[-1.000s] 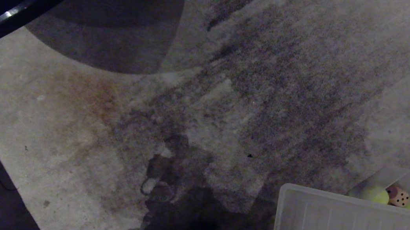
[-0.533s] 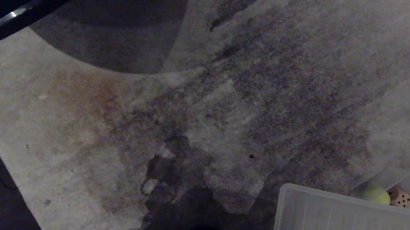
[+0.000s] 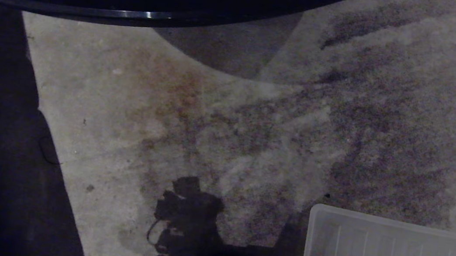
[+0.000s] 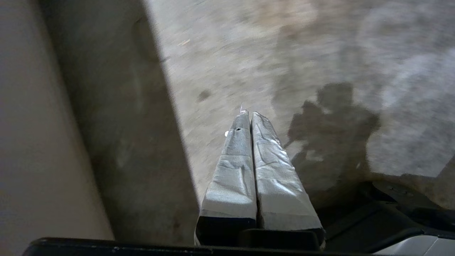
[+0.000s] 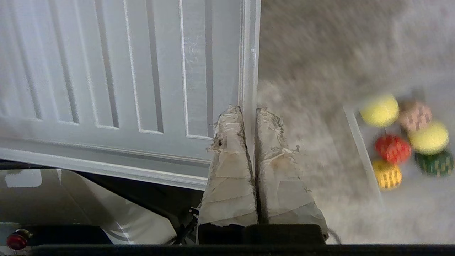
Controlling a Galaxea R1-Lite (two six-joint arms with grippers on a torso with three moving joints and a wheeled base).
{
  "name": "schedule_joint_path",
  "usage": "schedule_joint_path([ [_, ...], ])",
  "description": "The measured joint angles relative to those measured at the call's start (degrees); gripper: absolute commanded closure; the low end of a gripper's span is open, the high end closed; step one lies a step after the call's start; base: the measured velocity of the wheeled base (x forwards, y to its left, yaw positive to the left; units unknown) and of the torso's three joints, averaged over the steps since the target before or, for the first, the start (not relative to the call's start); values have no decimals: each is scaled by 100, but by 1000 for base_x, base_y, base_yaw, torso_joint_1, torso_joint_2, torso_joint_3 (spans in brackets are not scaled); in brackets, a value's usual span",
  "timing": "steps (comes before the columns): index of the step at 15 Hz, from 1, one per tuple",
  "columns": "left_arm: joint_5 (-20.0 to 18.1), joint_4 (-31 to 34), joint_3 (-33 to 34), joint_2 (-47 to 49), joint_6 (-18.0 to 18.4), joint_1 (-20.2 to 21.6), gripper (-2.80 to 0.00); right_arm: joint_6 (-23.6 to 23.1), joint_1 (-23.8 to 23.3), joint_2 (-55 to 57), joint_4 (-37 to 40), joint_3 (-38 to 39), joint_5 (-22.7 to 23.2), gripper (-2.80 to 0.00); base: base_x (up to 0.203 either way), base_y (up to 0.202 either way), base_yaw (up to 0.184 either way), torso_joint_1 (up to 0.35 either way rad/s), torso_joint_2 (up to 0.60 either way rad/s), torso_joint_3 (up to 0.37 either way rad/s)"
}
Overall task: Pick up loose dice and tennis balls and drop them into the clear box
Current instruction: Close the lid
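Right wrist view: the right pincer (image 5: 249, 110) is seen pressed shut with nothing in it, hanging over the edge of a flat ribbed white plastic panel (image 5: 121, 71). Beside it, on the grey stained carpet (image 5: 320, 53), the clear plastic box (image 5: 359, 142) is seen with rounded toys inside. Two fuzzy yellow-green tennis balls (image 5: 379, 110) are lying in it. A beige dice with dark pips (image 5: 415, 115), a red dice (image 5: 392, 148), a yellow dice (image 5: 388, 174) and a dark green dice (image 5: 435, 163) are packed close beside them. No loose ball or dice is seen on the carpet, so the job is judged to be nearly done or done.

In the left wrist view, the left pincer (image 4: 250, 115) is also seen closed tight and empty, held above the carpet near a dark strip of floor (image 4: 117, 124).

In the head view, only the carpet, the white panel and a dark round edge (image 3: 137, 14) are seen; the box is out of sight there.

The tennis balls are judged to be light, soft and a bit springy, so they should be squeezed across the middle. The dice are judged to be light too, and best pinched on two flat sides, not the rounded corners.
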Motion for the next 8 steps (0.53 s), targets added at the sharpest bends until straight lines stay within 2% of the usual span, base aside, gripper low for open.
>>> schedule_joint_path([
  [1, -2, 0, 0, 0, -5, 0, 0, 0, -2, 0, 0, 0, -6, 0, -4, -4, 79, 6, 3, 7],
  [6, 0, -1, 0, 0, -4, 0, 0, 0, 0, 0, 0, 2, -16, 0, 0, 0, 0, 0, 0, 0],
  [8, 0, -1, 0, 0, -2, 0, 0, 2, 0, 2, 0, 0, -15, 0, -118, 0, 0, 2, 0, -1],
])
